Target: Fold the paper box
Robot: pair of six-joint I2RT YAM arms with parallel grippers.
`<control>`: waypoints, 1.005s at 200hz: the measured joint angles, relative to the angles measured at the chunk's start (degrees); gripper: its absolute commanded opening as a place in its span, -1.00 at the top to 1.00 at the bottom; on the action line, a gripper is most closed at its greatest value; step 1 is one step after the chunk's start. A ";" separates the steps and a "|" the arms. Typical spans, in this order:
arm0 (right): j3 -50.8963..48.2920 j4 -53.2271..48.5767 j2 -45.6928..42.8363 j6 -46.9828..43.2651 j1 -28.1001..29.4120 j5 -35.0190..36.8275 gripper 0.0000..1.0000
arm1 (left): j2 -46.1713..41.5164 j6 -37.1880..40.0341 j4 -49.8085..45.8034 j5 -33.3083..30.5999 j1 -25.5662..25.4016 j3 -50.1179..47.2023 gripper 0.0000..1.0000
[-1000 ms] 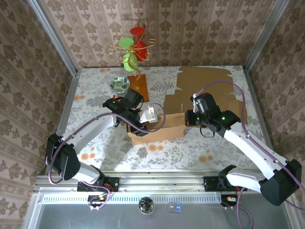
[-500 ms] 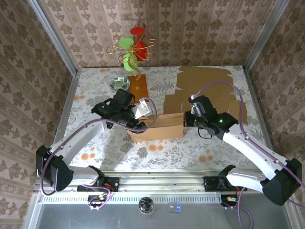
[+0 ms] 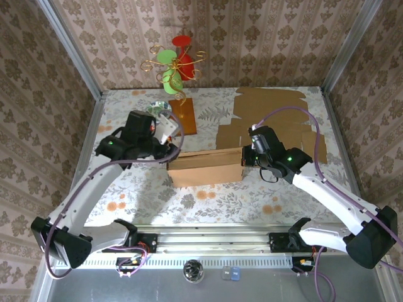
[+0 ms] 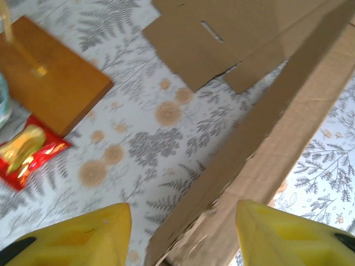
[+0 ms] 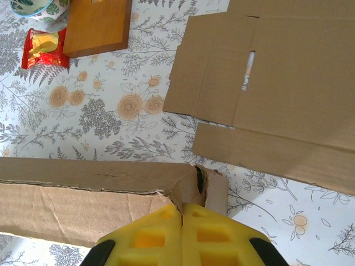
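Paper box, long axis left-right, right hand closed at right end

floral table carries the paper box, flat cardboard, a wooden board, a red packet.

The paper box is plain brown corrugated cardboard, long and narrow, partly erected. It stands near the middle of the worktop, its long axis roughly parallel to the near edge. One long panel faces the near edge. In the right wrist view, the upper edge is rough and creased. The right-end flap is folded inward with a dark gap at the corner, and the right end effector pinches that corner.
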 measured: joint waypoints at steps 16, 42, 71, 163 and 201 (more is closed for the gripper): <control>0.26 -0.07 0.33 0.15 0.09 0.11 1.00 | 0.04 -2.43 -4.00 0.28 3.67 1.92 0.05; 0.81 -0.09 0.98 0.26 0.09 0.15 1.00 | 0.90 -4.33 -10.21 1.49 7.54 4.22 0.04; 0.87 -0.07 1.16 0.59 0.09 0.15 1.00 | 2.12 -4.57 -13.88 3.08 7.96 4.70 0.04; 1.11 -0.11 1.44 0.79 0.09 0.15 1.00 | 6.19 -3.26 -14.97 3.28 8.26 4.13 0.15; 1.11 -0.11 1.44 0.81 0.09 0.15 1.00 | 7.28 -2.80 -14.58 4.42 8.28 2.91 0.40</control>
